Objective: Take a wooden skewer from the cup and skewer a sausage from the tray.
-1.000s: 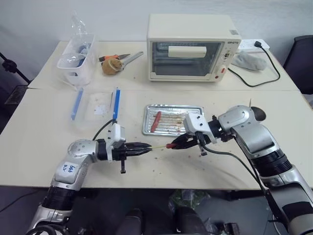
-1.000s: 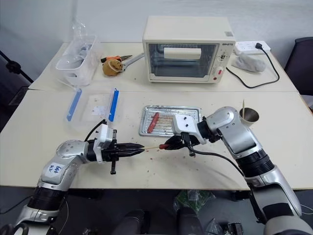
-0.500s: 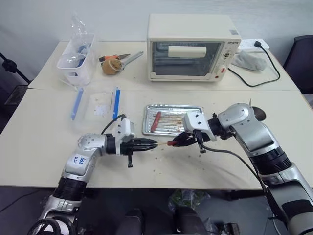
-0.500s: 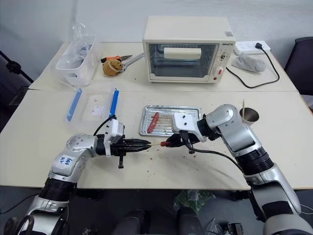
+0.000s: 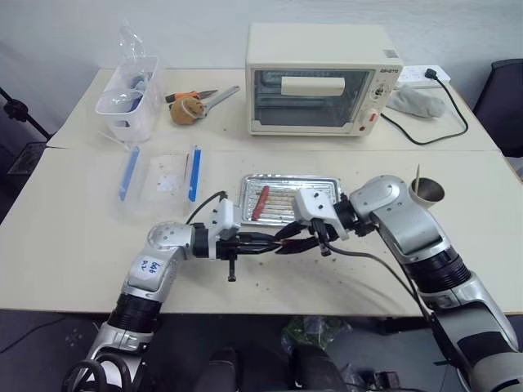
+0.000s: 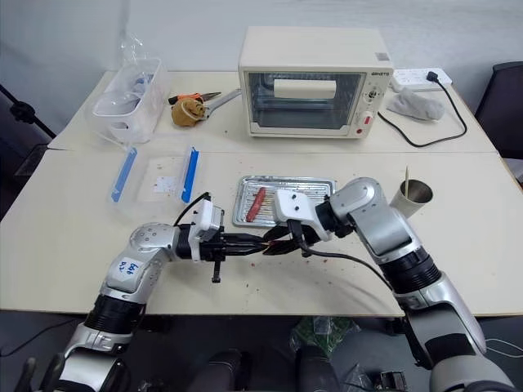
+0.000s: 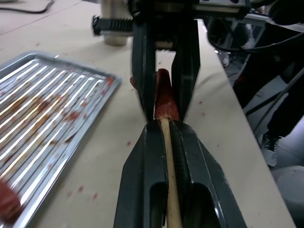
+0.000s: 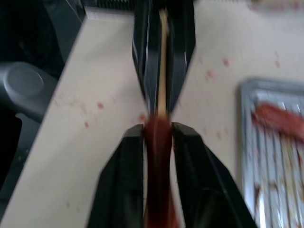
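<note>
Compared with a second ago, both grippers have closed the gap between them: the left gripper [image 5: 260, 242] has slid rightward until its tips meet those of the right gripper [image 5: 283, 244] at lower centre of the head views, just in front of the tray. Clenched tight, the left fingers [image 7: 192, 161] pinch the wooden skewer [image 7: 168, 175], whose tip is buried in the end of the sausage [image 7: 165, 99]. The right fingers [image 8: 194, 164] flank the sausage on both sides, touching it; how firmly they grasp it cannot be told.

Behind them the silver tray [image 5: 327, 181] lies flat at centre, a second sausage [image 5: 261, 202] on its left part. At left centre lies a clear lid with blue clips [image 5: 159, 173]. The cup [image 5: 428, 191] stands at right centre, a spare stick rising from it. Farther back stand a clear tub [image 5: 128, 100] at upper left and a cream toaster oven [image 5: 322, 78] at upper centre.
</note>
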`<move>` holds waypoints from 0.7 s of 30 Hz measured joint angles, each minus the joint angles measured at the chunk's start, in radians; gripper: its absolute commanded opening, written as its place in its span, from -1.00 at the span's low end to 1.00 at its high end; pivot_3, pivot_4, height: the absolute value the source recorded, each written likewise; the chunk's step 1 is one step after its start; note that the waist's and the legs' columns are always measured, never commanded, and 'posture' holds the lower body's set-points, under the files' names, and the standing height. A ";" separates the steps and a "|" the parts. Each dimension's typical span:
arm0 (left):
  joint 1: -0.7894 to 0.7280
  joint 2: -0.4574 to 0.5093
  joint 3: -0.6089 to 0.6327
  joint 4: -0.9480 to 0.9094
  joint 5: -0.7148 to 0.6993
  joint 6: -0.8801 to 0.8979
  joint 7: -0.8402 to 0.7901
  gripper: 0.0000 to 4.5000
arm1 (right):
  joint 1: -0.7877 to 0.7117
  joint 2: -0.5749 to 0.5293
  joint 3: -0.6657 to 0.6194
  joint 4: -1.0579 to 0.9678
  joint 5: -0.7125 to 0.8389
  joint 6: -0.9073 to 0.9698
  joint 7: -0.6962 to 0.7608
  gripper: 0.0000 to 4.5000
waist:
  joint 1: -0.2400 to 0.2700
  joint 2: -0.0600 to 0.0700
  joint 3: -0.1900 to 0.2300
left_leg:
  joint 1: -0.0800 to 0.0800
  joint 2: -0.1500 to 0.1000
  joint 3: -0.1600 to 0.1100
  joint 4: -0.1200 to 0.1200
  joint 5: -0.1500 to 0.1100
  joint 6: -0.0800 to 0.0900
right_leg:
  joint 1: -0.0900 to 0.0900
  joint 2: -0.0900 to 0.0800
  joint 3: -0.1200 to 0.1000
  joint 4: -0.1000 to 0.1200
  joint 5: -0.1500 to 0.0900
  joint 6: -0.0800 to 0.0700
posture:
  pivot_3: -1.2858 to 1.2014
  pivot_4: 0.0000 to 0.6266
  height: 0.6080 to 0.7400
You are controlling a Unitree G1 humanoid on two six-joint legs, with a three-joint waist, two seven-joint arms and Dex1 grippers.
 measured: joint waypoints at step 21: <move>0.223 -0.013 0.493 -0.120 -0.235 -0.010 0.415 -1.00 | 0.693 0.092 -0.619 -0.428 0.483 -0.089 -0.381 0.99 | 0.036 -0.001 0.000 | 0.002 0.001 -0.001 0.000 0.000 0.000 | 0.004 0.000 0.005 -0.001 0.000 0.000 | 0.03 -0.52 1.00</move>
